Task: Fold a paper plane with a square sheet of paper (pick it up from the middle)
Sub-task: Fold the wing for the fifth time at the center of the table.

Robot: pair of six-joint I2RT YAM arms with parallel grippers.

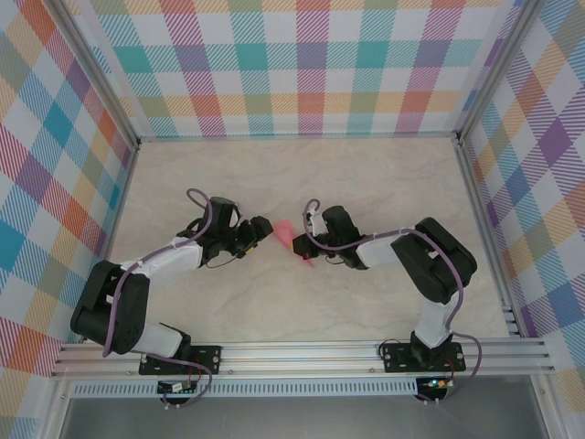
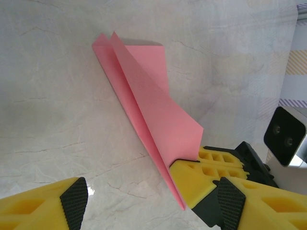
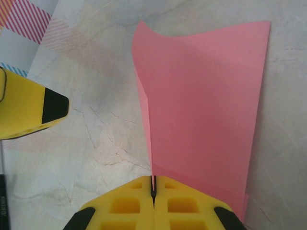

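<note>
Where the right gripper bites: jaws pressed together on the lower edge of the folded salmon-pink paper sheet.
Paper: centre of frame, fanning upward over the pale marbled tabletop.
Left gripper: spread, just beside the paper.

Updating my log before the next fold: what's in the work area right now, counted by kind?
1 folded pink paper sheet
2 end effectors: left end effector open, right end effector shut on the sheet
Total: 3
</note>
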